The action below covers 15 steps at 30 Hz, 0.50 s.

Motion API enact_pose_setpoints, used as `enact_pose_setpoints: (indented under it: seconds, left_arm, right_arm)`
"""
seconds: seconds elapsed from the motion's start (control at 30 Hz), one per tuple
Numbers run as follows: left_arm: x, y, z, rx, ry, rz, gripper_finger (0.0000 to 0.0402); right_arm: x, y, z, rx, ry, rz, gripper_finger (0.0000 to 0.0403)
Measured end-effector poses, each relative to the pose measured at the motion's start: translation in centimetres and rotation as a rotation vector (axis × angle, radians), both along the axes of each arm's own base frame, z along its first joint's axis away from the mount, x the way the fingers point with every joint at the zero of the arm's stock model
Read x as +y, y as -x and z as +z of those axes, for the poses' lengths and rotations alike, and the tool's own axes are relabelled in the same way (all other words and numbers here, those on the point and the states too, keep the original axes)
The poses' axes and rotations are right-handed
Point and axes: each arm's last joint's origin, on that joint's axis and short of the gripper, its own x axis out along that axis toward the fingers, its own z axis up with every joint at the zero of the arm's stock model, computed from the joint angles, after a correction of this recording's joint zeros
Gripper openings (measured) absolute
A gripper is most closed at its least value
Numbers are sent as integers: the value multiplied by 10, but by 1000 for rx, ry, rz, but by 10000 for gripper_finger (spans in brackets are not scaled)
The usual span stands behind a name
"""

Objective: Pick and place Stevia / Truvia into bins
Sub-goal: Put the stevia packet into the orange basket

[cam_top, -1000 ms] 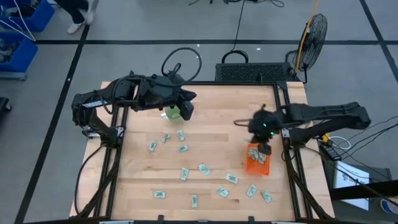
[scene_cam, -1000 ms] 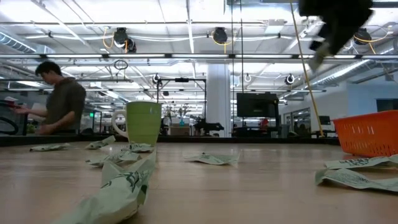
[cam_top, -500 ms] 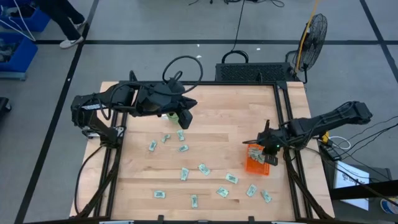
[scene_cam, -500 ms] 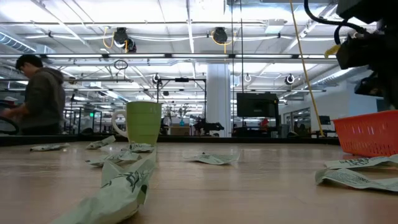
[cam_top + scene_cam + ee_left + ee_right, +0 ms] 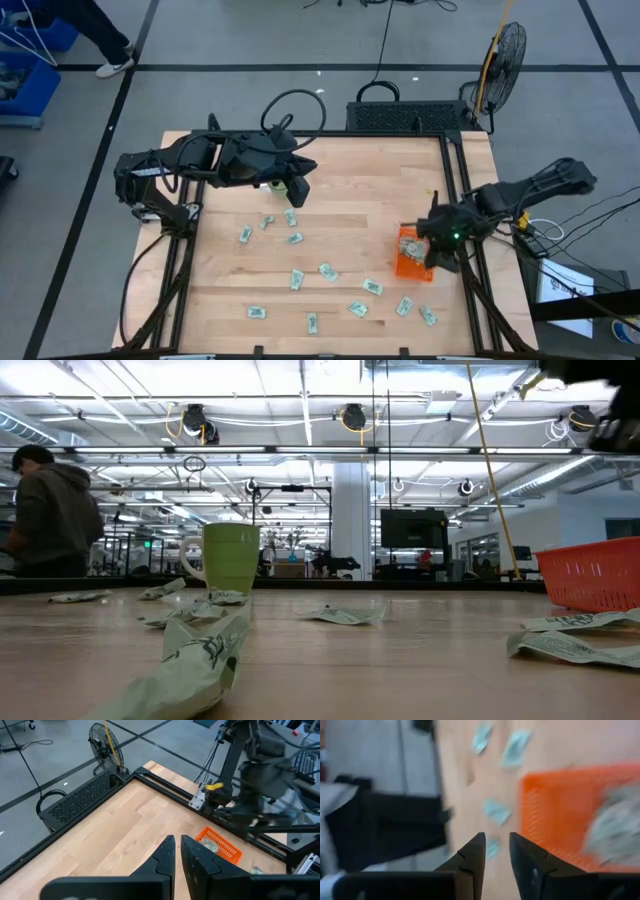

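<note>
Stevia packets (image 5: 327, 271), small flat pale-green paper rectangles, are seen scattered across the lower half of the high view on the light wood-plank table (image 5: 350, 190). The orange bin (image 5: 412, 254), a translucent mesh-walled rectangle, sits at centre right near the table's right edge, with packets inside. The right gripper (image 5: 441, 247) is placed just beside the bin's right side; the left gripper (image 5: 296, 190) hangs at upper centre-left beside the green cup (image 5: 275, 182).

Low view: crumpled packets (image 5: 195, 655) are spread along the tabletop in the foreground, the round green cup (image 5: 230, 557) stands left of centre, the ribbed bin (image 5: 592, 574) at the right edge. A person (image 5: 50, 520) is seen at far left.

Left wrist view: the left gripper (image 5: 176, 851) fingers are nearly pressed together, nothing pinched; the bin (image 5: 218, 843) is seen beyond them.

Right wrist view: the right gripper (image 5: 495, 845) jaws are parted a little, nothing between them; the blurred bin (image 5: 565, 815) fills the right side, packets (image 5: 496, 811) lie beside it on the wood.
</note>
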Motion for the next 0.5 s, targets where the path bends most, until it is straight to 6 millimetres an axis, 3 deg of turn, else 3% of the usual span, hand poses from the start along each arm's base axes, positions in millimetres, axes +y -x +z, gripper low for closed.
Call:
enact_pose_setpoints:
  seconds: [0.17, 0.33, 0.5]
  left_arm:
    - [0, 0, 0, -2, 3, 2, 37]
    - [0, 0, 0, -2, 3, 1, 37]
    - [-2, 0, 0, 6, -5, -19, 37]
  right_arm:
    - [39, 4, 2, 172, -53, 35, 78]
    - [78, 14, -14, 408, -25, 8, 78]
    - [100, 19, -34, 476, 111, -115, 77]
